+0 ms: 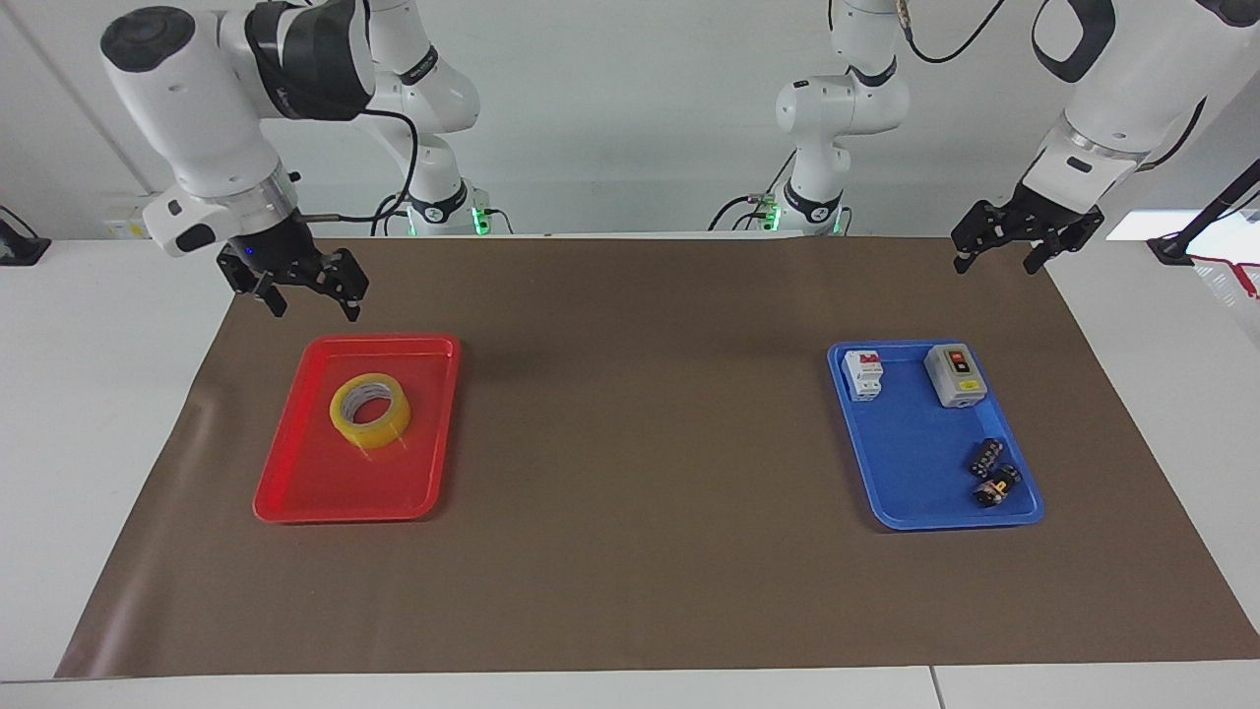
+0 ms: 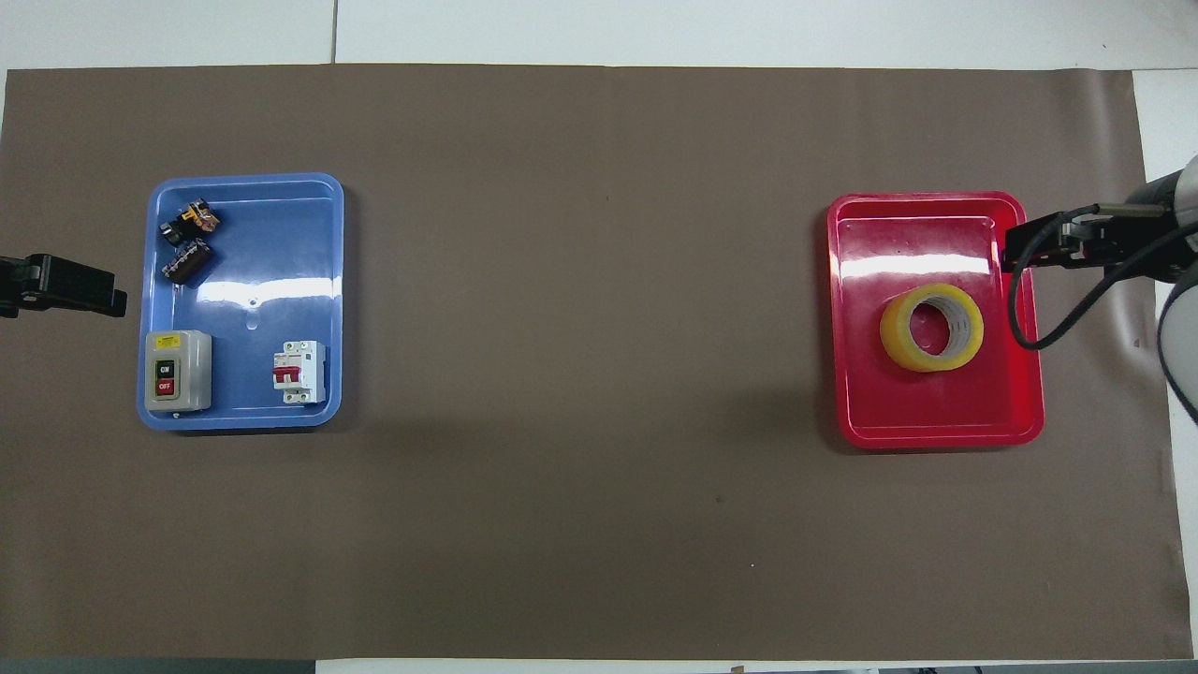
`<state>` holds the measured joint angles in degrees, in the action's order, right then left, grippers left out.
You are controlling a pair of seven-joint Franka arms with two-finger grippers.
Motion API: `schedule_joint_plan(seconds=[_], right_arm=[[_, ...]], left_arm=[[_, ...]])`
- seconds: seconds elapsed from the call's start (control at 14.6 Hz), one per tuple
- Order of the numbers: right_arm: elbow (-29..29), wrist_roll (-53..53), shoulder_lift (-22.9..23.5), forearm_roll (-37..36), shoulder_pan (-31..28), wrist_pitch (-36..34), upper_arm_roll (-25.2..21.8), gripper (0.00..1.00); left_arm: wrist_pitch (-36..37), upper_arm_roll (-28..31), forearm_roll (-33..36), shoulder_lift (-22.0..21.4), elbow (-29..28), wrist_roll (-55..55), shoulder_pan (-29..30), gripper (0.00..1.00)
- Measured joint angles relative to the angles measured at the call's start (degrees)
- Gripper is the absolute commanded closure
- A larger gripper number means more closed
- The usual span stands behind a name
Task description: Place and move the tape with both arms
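Observation:
The tape (image 1: 369,431), a yellow ring with a white core, lies flat in the red tray (image 1: 325,487) at the right arm's end of the table. It also shows in the overhead view (image 2: 898,335), in the red tray (image 2: 898,412). My right gripper (image 1: 313,307) is open and empty, raised well above the tray's rim and clear of the tape; in the overhead view the right gripper (image 2: 1015,251) is over the tray's rim. My left gripper (image 1: 996,266) is open and empty, and waits in the air over the mat's edge at the left arm's end (image 2: 108,290).
A blue tray (image 1: 915,473) at the left arm's end holds a grey ON/OFF switch box (image 1: 955,375), a white circuit breaker (image 1: 863,375) and two small black connectors (image 1: 992,473). A brown mat (image 1: 640,443) covers the table.

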<state>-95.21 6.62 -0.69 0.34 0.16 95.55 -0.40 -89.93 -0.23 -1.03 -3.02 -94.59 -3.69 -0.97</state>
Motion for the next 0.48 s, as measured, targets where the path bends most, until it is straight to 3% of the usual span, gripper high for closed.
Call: schedule_joint_plan(seconds=[0.21, 0.48], right_arm=[[6.1, 2.4, 0.0, 0.1, -0.1, -7.0, -0.2, 0.00], [6.8, 4.0, 0.3, 0.1, 0.4, -9.1, 0.3, 0.00]], left_arm=[[0.0, 0.0, 0.0, 0.0, 0.0, 0.0, 0.0, 0.00], [0.0, 0.0, 0.0, 0.0, 0.0, 0.0, 0.0, 0.00]])
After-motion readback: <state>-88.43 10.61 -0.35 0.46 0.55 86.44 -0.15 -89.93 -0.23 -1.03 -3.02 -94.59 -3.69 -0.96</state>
